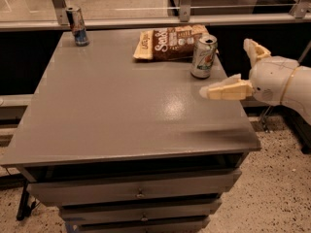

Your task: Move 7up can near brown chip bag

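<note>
Dim, warm light from overhead. A soft glare patch lies right of centre on the surface (107, 106); a shadow band darkens its near right edge. The gripper (224, 68) at the right looks pale.
</note>
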Controlling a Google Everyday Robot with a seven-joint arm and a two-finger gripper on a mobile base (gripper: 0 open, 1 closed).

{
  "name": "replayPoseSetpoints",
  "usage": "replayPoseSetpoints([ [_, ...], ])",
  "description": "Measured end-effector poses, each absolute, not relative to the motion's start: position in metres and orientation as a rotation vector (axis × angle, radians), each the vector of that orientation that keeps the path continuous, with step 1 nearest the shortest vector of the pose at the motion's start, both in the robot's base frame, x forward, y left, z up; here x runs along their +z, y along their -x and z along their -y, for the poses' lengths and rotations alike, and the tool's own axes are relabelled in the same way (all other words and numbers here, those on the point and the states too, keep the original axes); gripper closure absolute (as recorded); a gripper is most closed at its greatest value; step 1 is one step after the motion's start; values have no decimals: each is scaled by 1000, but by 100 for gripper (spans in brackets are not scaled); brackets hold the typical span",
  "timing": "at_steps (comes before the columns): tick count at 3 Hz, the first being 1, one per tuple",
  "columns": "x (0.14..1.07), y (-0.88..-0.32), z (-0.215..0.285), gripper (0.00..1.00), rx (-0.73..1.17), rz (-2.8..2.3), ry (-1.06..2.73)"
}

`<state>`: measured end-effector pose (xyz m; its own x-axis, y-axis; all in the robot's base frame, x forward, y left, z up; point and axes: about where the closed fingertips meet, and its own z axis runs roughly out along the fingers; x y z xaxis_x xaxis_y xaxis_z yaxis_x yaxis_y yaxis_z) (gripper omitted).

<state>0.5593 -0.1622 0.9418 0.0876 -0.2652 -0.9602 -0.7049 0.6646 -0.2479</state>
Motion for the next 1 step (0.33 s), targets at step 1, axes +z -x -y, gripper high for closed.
replayPoseSetpoints([
  [1,943,-547,162,0,419,-1484,873],
])
